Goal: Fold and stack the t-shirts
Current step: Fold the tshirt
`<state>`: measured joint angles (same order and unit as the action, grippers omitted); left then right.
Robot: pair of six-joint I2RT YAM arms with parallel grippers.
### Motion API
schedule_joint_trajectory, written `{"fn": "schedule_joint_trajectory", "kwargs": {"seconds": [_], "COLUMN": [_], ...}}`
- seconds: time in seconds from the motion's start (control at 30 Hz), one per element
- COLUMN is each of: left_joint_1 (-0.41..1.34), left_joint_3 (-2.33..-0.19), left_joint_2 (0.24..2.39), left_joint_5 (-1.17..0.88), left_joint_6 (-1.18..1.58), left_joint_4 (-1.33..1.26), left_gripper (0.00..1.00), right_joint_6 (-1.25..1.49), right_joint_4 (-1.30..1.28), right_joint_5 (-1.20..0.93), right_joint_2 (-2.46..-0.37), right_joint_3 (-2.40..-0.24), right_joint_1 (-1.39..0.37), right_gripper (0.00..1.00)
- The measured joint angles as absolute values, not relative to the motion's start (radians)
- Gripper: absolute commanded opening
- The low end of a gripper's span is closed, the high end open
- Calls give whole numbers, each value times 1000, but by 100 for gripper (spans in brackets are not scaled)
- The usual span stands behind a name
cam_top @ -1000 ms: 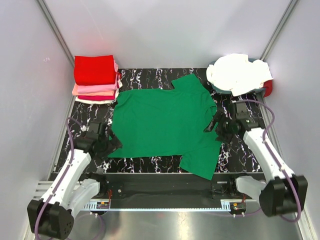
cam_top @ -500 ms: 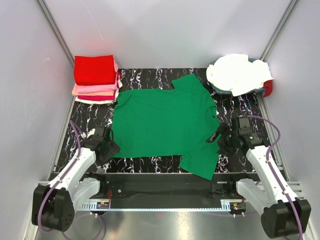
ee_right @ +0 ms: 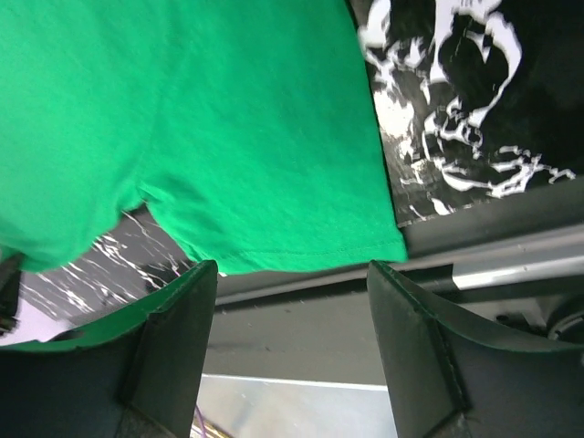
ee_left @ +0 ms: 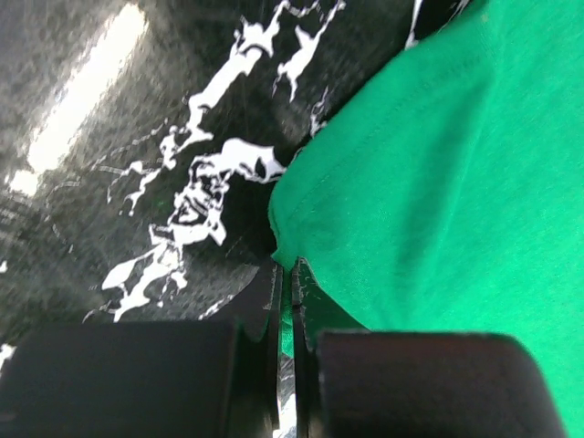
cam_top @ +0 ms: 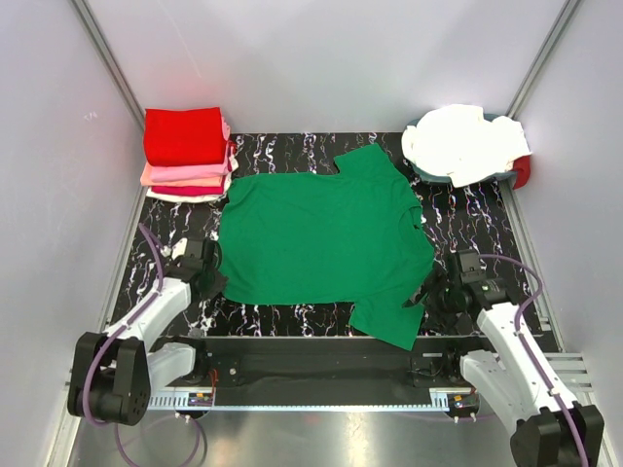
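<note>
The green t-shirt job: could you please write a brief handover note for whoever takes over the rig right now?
Left hand: shut at the green t-shirt, near left corner; pinch on cloth unclear.
Right hand: open at the near sleeve's hem, holding nothing.
The shirt lies spread flat on the mat, unfolded.
Done: folded stack, red on top, far left.
Left: fold and stack the green one, then the white pile at far right.

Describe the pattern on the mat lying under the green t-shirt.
The mat is black with irregular white veins, like marble. The left wrist view shows it best.
</note>
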<state>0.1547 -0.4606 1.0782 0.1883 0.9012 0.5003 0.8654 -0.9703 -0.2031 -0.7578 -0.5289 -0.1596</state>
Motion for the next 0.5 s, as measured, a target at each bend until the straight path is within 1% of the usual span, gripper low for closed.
{"fn": "schedule_joint_trajectory", "kwargs": {"seconds": [0.1,0.23,0.33,0.4,0.5], "left_joint_1": [136,128,127,127,126], "left_joint_3": [-445,-438,-446,-462,-491], "left_joint_2": [1062,1047,1047,1047,1029], "left_joint_5": [174,159,154,153,150], "left_joint_6": [895,881,863,855,845], "left_joint_4": [471,461,463,469,471], "left_gripper": [0,0,0,0,0], "right_joint_6": [870,876,889,899,915], "right_joint_4": [-968,-926,-900,-887,-863], "right_joint_5": [-206,-227,-231,-226,-206], "right_joint_2": [-805,-938,-994,-1035,-1143], "right_joint_3": [-528,-508,-471,-467,-493], "right_joint_1": [-198,-265,-304,-321,-392], "right_gripper": [74,73,70,70,63]}}
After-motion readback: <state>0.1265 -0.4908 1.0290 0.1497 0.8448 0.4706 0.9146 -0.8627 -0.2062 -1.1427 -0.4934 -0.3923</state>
